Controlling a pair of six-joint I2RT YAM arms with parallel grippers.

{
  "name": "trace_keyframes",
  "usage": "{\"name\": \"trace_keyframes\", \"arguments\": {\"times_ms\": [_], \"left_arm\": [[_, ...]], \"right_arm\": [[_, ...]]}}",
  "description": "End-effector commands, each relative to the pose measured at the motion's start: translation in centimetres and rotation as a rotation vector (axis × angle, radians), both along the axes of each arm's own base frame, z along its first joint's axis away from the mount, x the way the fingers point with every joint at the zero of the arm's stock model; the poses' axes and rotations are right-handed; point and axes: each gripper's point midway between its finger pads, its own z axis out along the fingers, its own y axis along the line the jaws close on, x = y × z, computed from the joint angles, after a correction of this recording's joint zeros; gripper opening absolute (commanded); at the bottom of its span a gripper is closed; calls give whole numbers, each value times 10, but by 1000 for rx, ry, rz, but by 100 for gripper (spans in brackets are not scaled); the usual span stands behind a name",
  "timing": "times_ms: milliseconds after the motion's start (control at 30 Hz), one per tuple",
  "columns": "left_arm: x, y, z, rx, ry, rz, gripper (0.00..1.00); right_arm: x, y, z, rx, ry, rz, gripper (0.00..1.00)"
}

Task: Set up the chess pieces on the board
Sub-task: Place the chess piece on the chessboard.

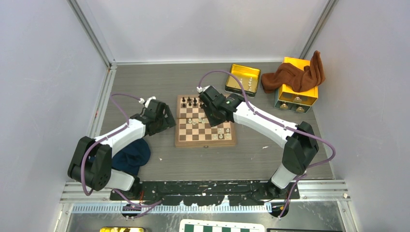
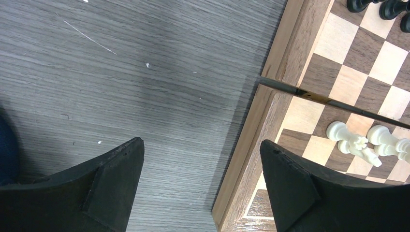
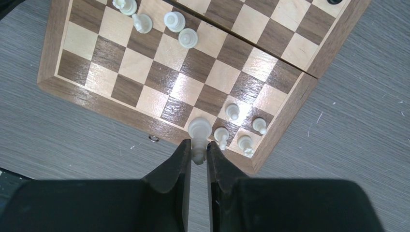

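The wooden board lies mid-table. Dark pieces stand along its far left rows. Cream pieces stand mid-board and near the front right corner. My right gripper is over the board, shut on a cream piece that hangs above the board's near half, next to several cream pieces in the corner. My left gripper is open and empty, just left of the board's left border. Cream pieces lie beyond its right finger.
A yellow metal tray holding a few cream pieces stands at the back right. Beside it is a yellow box with a brown cloth draped over it. A dark blue cloth lies by the left arm.
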Motion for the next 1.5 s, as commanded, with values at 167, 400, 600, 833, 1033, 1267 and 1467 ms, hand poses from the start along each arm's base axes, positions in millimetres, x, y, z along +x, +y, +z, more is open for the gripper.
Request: {"name": "trace_keyframes", "arguments": {"times_ms": [167,400,600,833,1033,1267,1467], "left_arm": [[20,-2,15,-5,-58,20,100],[20,-1,11,-3,-51,28,100],[18,1,10,1,-51,35,100],[17,1,9,1,-49,37,100],[17,2,8,4,-46,37,100],[17,2,7,7,-43,32,100],[17,2,6,12,-43,26,100]], "right_arm": [[-4,20,12,76,19,49,3],[-13,34,-3,75,58,89,3],[-18,44,-13,73,75,116,3],[-21,51,-24,63,95,132,3],[-22,55,-35,54,105,140,3],[-19,57,-48,41,104,141,3],[-18,59,-55,31,107,142,3]]}}
